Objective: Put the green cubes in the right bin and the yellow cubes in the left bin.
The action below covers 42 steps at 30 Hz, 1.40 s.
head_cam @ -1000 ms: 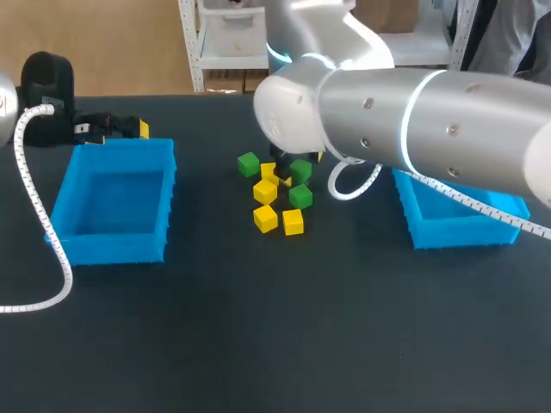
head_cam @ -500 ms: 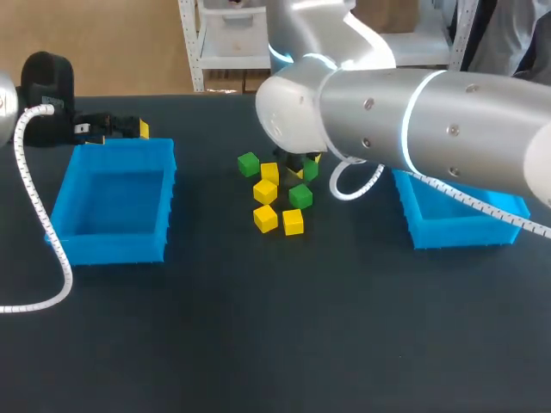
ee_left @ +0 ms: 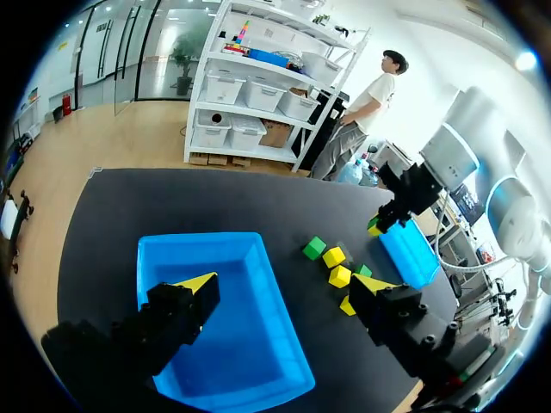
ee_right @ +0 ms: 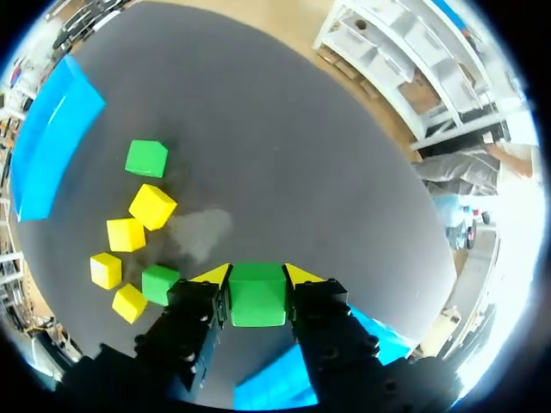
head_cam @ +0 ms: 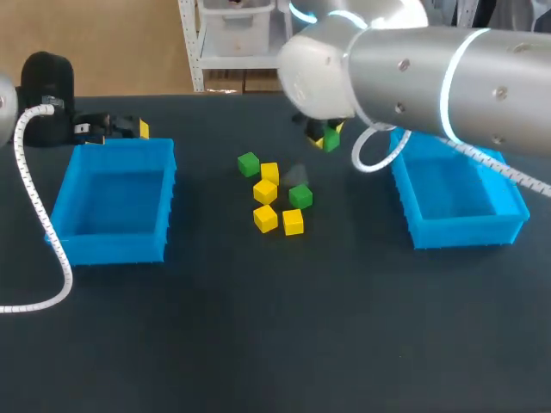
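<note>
The right arm (head_cam: 430,82) has its jaws closed on a green cube (ee_right: 256,297), held above the surface just short of the right bin (head_cam: 465,232), with nothing between cube and bin. The loose cubes (head_cam: 275,198) lie farther from that bin. The left arm (head_cam: 47,82), jaws wide and empty, is farther still.

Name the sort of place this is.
Probably a robot lab's sorting bench: a dark table bearing a left blue plastic bin and a right blue plastic bin, small yellow cubes between them, and the right gripper shut on a green cube.
</note>
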Each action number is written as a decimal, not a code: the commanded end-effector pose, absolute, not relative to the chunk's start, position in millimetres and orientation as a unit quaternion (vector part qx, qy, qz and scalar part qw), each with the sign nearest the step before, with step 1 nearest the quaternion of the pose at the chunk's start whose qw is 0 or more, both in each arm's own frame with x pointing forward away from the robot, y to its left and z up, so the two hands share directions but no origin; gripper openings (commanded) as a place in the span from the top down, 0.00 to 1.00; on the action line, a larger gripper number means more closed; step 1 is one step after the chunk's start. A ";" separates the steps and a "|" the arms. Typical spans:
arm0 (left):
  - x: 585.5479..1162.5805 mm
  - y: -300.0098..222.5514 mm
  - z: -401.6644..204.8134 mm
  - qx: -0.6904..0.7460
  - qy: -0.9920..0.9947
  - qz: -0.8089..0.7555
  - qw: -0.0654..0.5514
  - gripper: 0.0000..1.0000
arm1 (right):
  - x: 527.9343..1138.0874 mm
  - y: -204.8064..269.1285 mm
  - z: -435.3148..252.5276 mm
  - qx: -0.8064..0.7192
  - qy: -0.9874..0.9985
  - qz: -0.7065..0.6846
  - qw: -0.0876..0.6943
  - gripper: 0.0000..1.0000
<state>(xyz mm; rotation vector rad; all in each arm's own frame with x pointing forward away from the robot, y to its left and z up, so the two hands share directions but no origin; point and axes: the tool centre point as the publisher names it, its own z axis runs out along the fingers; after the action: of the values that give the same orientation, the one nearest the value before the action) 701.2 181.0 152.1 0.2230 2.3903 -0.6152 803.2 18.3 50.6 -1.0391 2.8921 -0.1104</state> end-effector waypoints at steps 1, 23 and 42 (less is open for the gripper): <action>701.1 182.8 150.7 0.087 0.910 -0.239 0.328 0.00 | 780.7 -15.5 66.0 -0.319 0.944 -0.019 0.086 1.00; 701.1 182.8 150.7 0.087 0.910 -0.239 0.328 0.00 | 737.4 -147.2 88.8 -0.193 0.973 -0.028 0.123 1.00; 701.1 182.8 150.7 0.087 0.910 -0.239 0.328 0.00 | 721.8 -175.4 56.0 -0.145 0.984 -0.015 0.100 0.80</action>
<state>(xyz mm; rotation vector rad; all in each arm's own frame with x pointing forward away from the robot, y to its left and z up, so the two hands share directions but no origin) 701.2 181.0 152.1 0.2230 2.3903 -0.6152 727.4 -174.3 57.6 -0.4460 3.0708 -0.0804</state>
